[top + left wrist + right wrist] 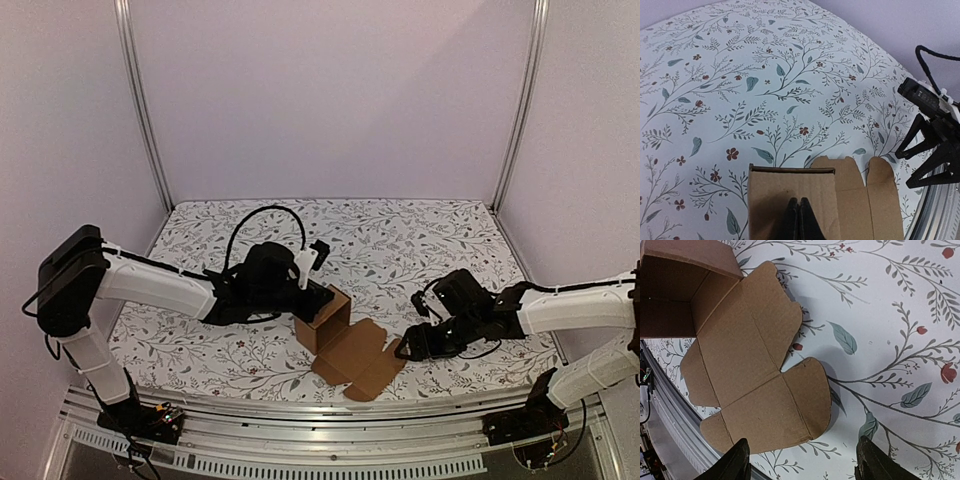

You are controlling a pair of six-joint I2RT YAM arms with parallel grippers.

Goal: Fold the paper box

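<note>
The floral desk is occupied near its front edge by the paper box, body raised, lid flaps spread flat. The left claw is seen closed tight against the raised body. The right claw is held wide and empty beside the flaps.

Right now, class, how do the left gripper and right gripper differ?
The left gripper has shut fingers; the right gripper has open ones. The left gripper is at the paper box's raised wall; the right gripper is beside its flat lid. Both have black fingers.
</note>
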